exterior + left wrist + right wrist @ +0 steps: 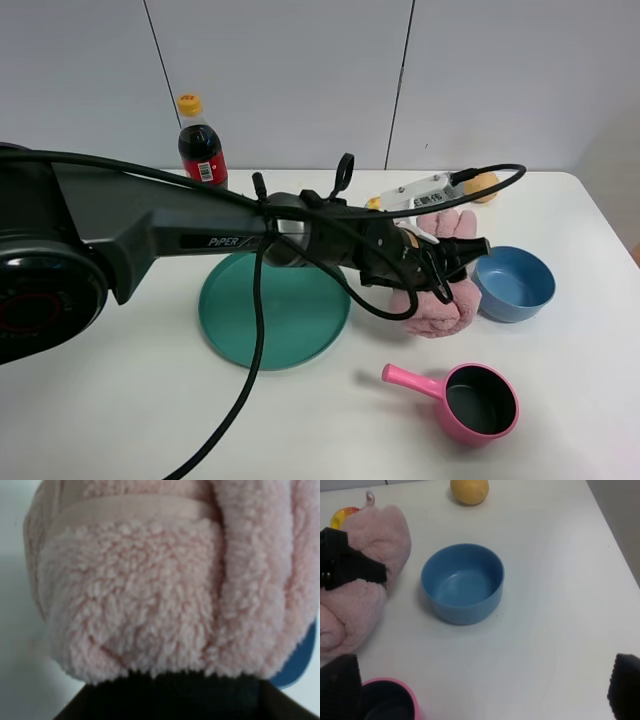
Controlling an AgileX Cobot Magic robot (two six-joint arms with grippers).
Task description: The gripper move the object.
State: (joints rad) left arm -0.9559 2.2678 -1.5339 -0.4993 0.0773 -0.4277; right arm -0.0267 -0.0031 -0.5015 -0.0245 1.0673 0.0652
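Observation:
A pink plush cloth [437, 312] is held bunched above the white table, just left of a blue bowl [513, 283]. My left gripper [455, 265] reaches across from the left and its dark fingers pinch the upper part of the plush. In the left wrist view the plush [165, 590] fills the picture above the dark fingers. In the right wrist view one black finger [350, 562] presses across the plush [355, 605]. My right gripper [480, 690] is open and empty, above the table near the bowl [462, 582]. It is out of the exterior view.
A green plate [275, 310] lies left of the plush. A pink scoop [470, 400] sits near the front edge. A cola bottle [201, 145] stands at the back left. A white device [420, 192] and a yellow fruit [483, 186] lie at the back.

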